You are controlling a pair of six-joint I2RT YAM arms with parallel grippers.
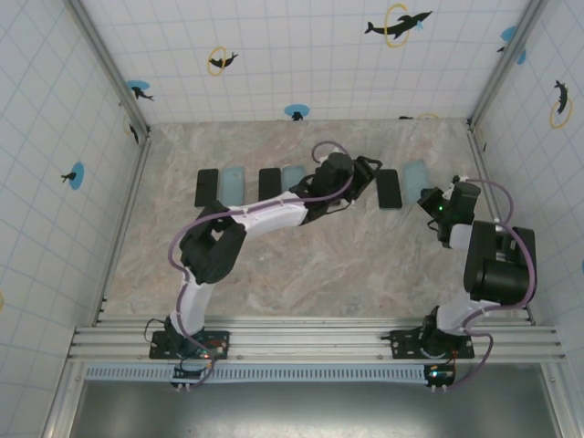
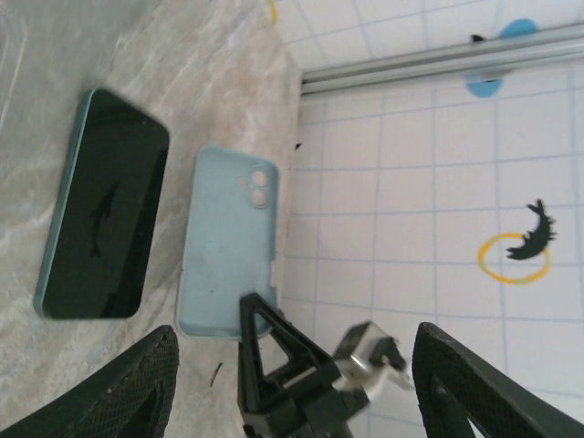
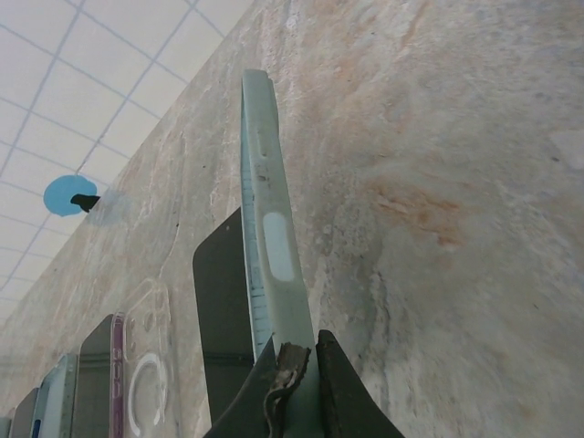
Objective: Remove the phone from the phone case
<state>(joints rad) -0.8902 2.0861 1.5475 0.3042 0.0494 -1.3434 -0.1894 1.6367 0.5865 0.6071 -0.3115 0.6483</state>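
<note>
On the worktop (image 1: 301,265) there are three dark phones (image 1: 206,187) (image 1: 269,182) (image 1: 390,189), three pale cases (image 1: 233,185) (image 1: 292,178) (image 1: 416,173) and a clear one, seven things in all. Two arms (image 1: 265,217) (image 1: 497,265) stand at its near edge.

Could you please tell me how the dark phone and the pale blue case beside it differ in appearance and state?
The phone is glossy black, screen up; the case is matte pale blue, with two round camera holes. The phone lies free, while the case's end is pinched by the right gripper. Both are similar rounded rectangles, side by side on the table.
</note>
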